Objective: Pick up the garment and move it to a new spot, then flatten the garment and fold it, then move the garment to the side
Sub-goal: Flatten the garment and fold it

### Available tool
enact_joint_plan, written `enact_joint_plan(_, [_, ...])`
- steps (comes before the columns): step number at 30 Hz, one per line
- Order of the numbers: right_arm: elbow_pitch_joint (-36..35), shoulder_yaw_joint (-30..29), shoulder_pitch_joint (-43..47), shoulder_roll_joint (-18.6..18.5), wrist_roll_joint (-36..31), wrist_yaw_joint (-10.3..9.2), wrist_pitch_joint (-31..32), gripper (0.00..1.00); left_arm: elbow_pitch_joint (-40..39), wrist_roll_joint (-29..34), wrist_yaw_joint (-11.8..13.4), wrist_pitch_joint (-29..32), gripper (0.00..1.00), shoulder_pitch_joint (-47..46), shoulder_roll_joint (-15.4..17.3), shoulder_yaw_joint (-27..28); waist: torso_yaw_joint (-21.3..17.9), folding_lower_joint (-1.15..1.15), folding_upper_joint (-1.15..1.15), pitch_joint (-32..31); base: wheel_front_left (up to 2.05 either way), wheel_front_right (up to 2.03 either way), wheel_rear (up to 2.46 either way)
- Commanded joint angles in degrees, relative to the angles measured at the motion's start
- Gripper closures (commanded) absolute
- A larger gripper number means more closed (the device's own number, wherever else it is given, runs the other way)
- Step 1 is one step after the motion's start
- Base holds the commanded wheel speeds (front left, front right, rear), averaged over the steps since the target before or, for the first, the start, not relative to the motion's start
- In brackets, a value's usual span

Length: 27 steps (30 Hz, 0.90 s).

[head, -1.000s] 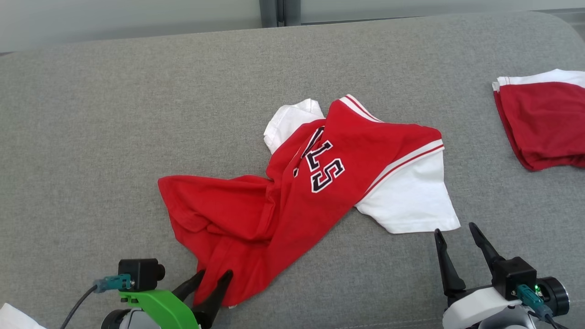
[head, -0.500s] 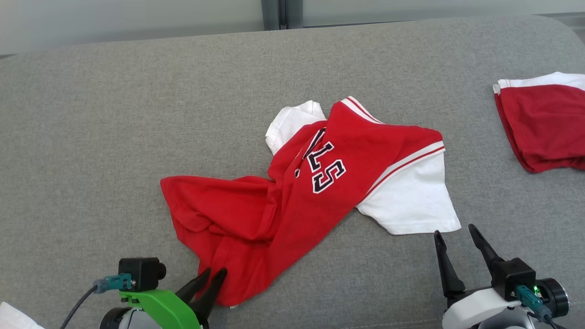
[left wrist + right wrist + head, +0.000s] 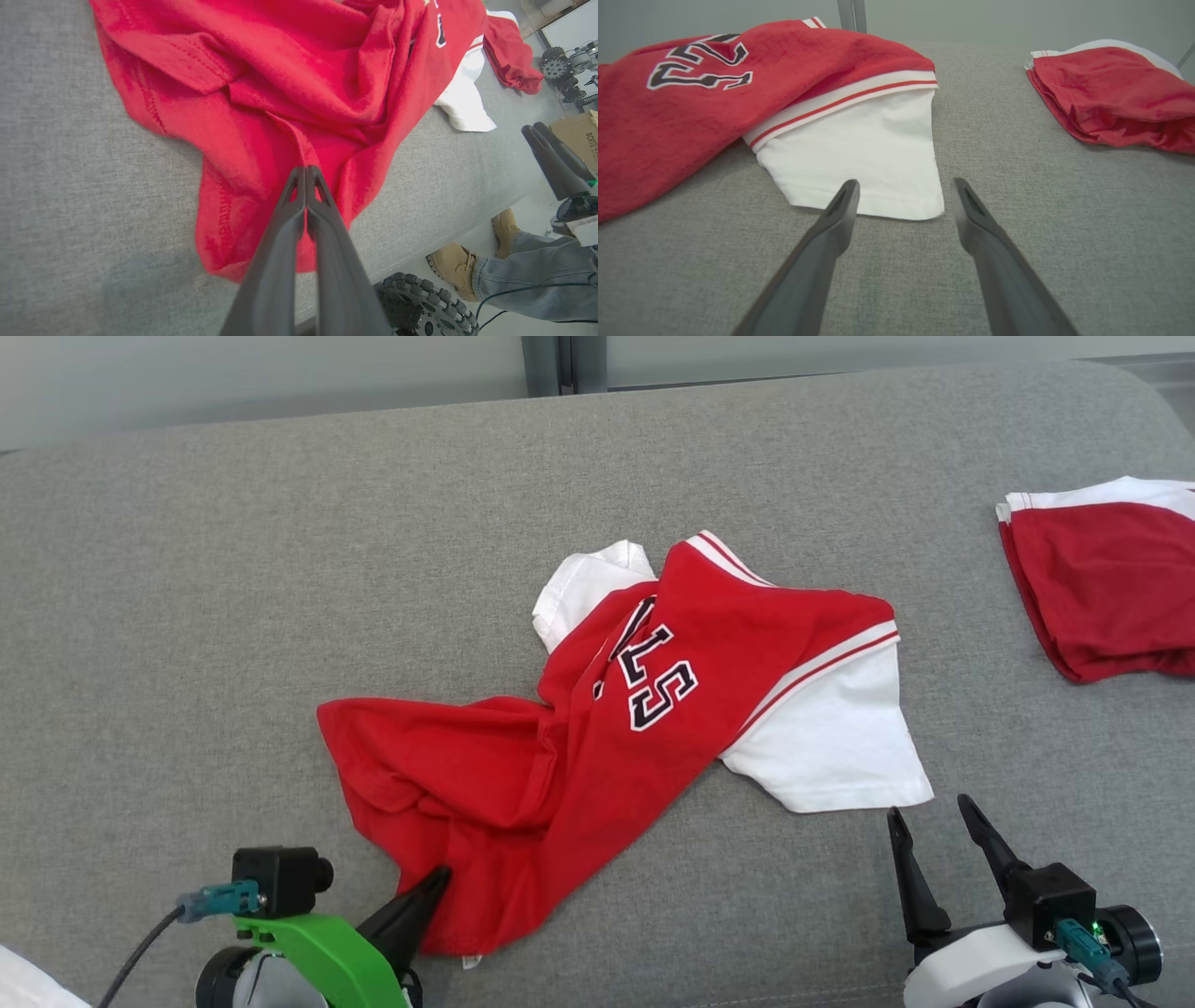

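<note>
- The red-and-white knit jersey garment (image 3: 597,709) lies crumpled on the grey woven fabric couch surface (image 3: 187,616), roughly at its centre. The red body is twisted toward my left and one white short sleeve (image 3: 831,737) is spread flat toward my right.
- The left gripper (image 3: 306,175) is closed, its two dark fingers pressed together on a raised ridge of red cloth near the lower hem. I read this as a pinch on the garment. The hem edge is the nearest free fabric, so a grip there should let the body trail and untwist when lifted.
- The right gripper (image 3: 906,183) is spread wide and holds nothing. Its fingertips sit low over the couch, just short of the white sleeve's hem and apart from it. I judge this a staging position for a second grasp, so that the cloth can be carried by two points.
- A folded dark-red cloth with white trim (image 3: 1102,588) rests well apart at the far right. It marks the side area, so the new spot should stay clear of it.
- A person's tan boots (image 3: 451,266) stand beside the couch edge, so I keep sweeps inboard.
</note>
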Motion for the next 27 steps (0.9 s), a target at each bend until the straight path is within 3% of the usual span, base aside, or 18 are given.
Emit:
enact_joint_plan(1, [0.05,-0.07,0.08,-0.17,0.49,-0.08,-0.14,0.00,-1.06,-0.05,-0.14,0.00,1.00,-1.14,0.75,0.71,-0.04,0.00,0.00,-0.04,0.00,0.00,0.00])
enact_joint_plan(8, [-0.24,-0.09,-0.45,-0.16,0.75,-0.07,-0.14,0.00,-4.68,-3.43,-1.06,-1.39,1.00,-4.34,-0.37,5.37,0.06,0.00,0.00,0.51,0.00,0.00,0.00])
enact_joint_plan(15, [-0.07,0.60,-1.56,-0.17,0.91,-0.07,-0.14,0.00,-1.09,-5.42,-1.44,0.52,1.00,-11.23,-4.65,7.89,-0.73,0.00,0.00,1.37,0.00,0.00,0.00])
enact_joint_plan(22, [-0.38,1.01,-3.28,-0.17,0.94,-0.07,-0.14,0.00,15.92,-4.47,-0.54,5.63,1.00,-18.86,-9.11,6.09,-3.33,0.00,0.00,3.75,0.00,0.00,0.00])
enact_joint_plan(27, [-0.51,0.80,-3.13,-0.17,0.91,-0.07,-0.14,0.00,28.61,-2.52,-2.13,8.41,1.00,-21.51,-10.63,3.38,-5.30,0.00,0.00,4.86,0.00,0.00,0.00])
